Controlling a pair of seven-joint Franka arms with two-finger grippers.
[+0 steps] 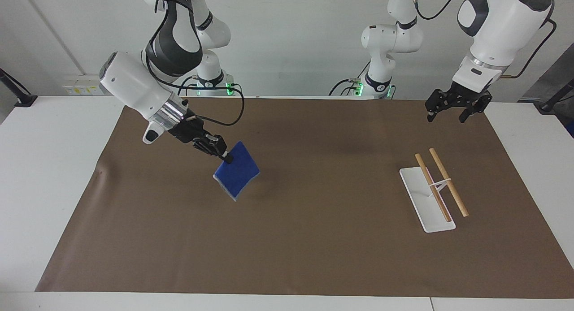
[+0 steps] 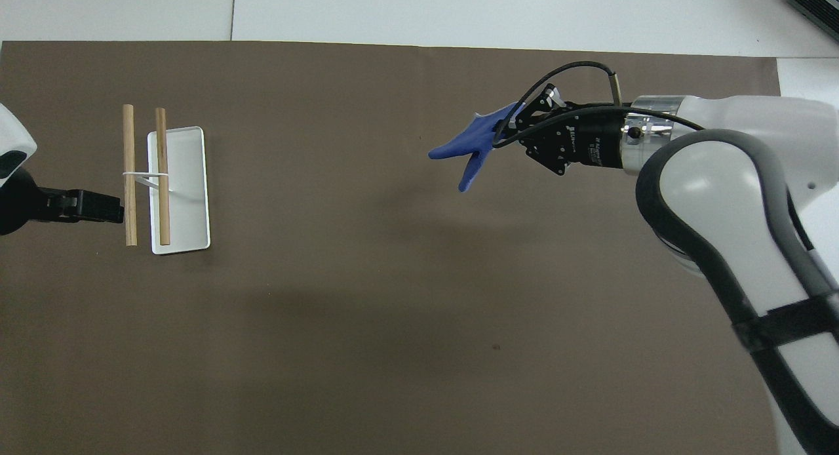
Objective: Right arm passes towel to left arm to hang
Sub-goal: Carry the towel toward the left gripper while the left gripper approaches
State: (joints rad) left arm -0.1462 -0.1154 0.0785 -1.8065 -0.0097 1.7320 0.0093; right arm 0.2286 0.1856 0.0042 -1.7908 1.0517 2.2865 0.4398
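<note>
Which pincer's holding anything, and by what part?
Right pincer pinches the small bright blue cloth towel by the middle of one edge; left pincer holds nothing.

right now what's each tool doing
Right tool: shut on the towel, up over the mat.
Left tool: open, empty, waiting near the rack.

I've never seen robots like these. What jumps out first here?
The bright blue towel dangles in the air over the brown mat, pinched by the right gripper. Toward the left arm's end of the table stands a white rack with two wooden rods, where the left gripper waits open in the air.
</note>
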